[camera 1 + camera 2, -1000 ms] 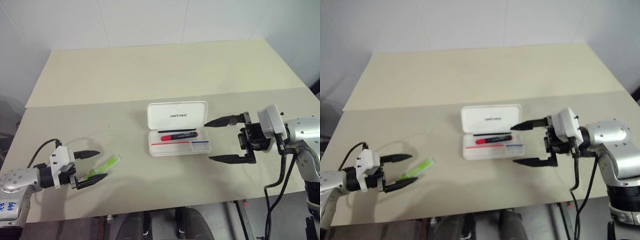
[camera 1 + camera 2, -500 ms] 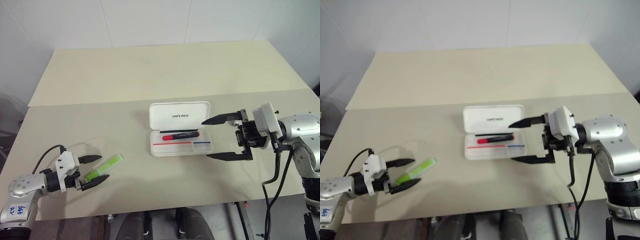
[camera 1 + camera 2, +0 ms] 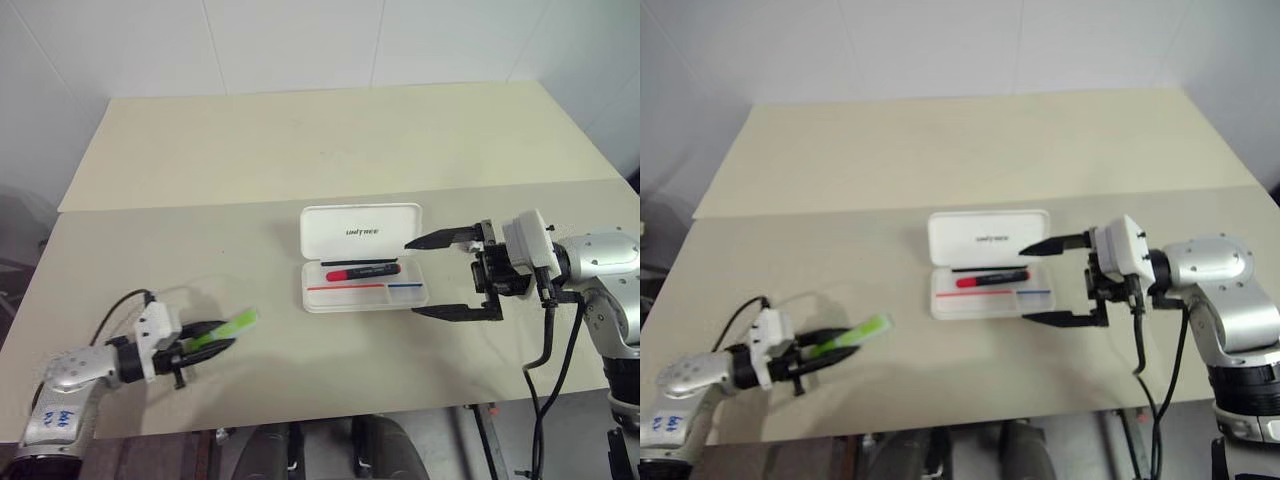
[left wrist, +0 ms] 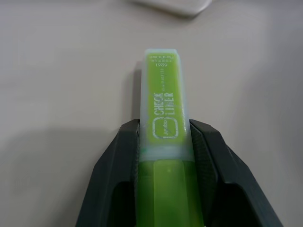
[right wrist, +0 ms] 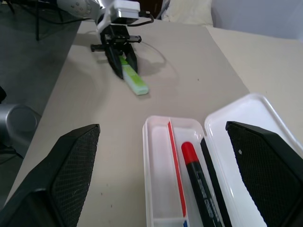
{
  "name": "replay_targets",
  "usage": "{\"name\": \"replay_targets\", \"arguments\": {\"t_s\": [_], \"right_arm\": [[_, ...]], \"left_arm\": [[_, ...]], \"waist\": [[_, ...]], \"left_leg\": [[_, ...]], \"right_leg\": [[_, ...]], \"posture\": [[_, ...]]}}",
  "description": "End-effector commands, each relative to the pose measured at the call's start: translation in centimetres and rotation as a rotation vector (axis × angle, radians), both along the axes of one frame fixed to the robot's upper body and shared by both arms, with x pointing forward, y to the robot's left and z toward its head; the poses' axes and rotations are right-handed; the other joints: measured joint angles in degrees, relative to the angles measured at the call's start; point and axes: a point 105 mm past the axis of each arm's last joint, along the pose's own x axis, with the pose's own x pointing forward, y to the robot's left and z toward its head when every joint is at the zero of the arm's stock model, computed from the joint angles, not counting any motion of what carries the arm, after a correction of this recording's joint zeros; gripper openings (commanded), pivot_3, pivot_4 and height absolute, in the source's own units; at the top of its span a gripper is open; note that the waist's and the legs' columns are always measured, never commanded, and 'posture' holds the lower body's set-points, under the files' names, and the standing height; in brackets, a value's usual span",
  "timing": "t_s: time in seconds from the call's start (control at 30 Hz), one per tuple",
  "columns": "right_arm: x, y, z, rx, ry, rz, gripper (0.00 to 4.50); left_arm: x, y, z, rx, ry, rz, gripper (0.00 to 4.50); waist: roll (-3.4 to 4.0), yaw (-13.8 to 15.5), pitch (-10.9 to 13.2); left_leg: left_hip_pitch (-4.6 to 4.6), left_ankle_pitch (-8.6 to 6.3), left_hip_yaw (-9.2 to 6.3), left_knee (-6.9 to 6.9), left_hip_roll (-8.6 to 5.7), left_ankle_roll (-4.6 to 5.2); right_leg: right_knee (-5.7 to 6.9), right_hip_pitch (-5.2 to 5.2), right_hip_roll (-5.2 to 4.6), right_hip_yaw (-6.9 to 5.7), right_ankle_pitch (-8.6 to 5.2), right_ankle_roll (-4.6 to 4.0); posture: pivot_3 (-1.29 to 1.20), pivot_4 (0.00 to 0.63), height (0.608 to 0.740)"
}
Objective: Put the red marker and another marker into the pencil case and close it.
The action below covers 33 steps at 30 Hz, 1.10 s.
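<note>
Now, step: lift the green highlighter cleanly.
Left gripper: clamped on its barrel, near the table's front-left corner.
Right gripper: wide, beside the open pencil case, mid-table.
Red marker: inside.
Tip: carry level, release over the tray.

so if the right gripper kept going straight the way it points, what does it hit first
Likely the open pencil case: the right gripper points left at it, open fingers either side of its near end. Height is unclear, so it might pass above.
</note>
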Motion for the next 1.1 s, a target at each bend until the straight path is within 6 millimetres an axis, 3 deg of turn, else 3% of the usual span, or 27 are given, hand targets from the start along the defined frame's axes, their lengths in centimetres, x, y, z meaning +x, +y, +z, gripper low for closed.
{"name": "replay_targets", "arguments": {"t_s": [0.03, 0.4, 0.53, 0.87, 1.1], "right_arm": [[0.3, -0.8, -0.2, 0.003, -0.017, -0.038, 4.5], [0.4, -4.0, -3.1, -0.009, 0.04, -0.197, 4.5], [-0.5, -5.6, -4.5, -0.022, 0.072, -0.282, 4.5], [-2.2, -5.8, -5.3, 0.007, 0.055, -0.391, 4.5], [-3.1, -5.6, -5.3, 0.032, 0.038, -0.446, 4.5]], "left_arm": [[0.3, -1.0, 2.4, -0.004, -0.072, -0.055, 1.12], [1.2, -4.9, 5.9, 0.022, -0.157, -0.24, 1.12], [1.7, -7.7, 6.7, 0.005, -0.179, -0.34, 1.12], [5.0, -11.3, 5.8, 0.064, -0.199, -0.407, 1.12], [6.1, -13.0, 5.2, 0.101, -0.198, -0.495, 1.12]], "waist": [[0.01, -0.1, 0.0], [-0.01, 0.2, 0.0], [-0.03, 1.2, 0.0], [-0.11, 1.6, 0.1], [-0.14, 2.5, 0.1]], "left_leg": [[0.0, 0.0, 0.0, 0.0, 0.0, 0.0], [0.02, 0.09, 0.08, 0.13, 0.0, 0.1], [0.04, 0.18, 0.09, 0.15, 0.0, 0.25], [0.09, 0.22, 0.2, 0.34, -0.01, 0.3], [0.08, 0.26, 0.21, 0.4, -0.01, 0.35]], "right_leg": [[0.02, 0.0, 0.0, -0.02, 0.0, 0.0], [0.1, 0.06, 0.0, -0.15, 0.03, 0.05], [0.14, 0.07, 0.01, -0.16, 0.03, 0.06], [0.29, 0.13, 0.06, -0.09, 0.08, 0.14], [0.31, 0.13, 0.07, -0.1, 0.08, 0.14]], "posture": [[0.0, 0.15, 0.74], [0.0, 0.15, 0.74], [0.0, 0.15, 0.74], [0.0, 0.15, 0.74], [0.0, 0.15, 0.74]]}}
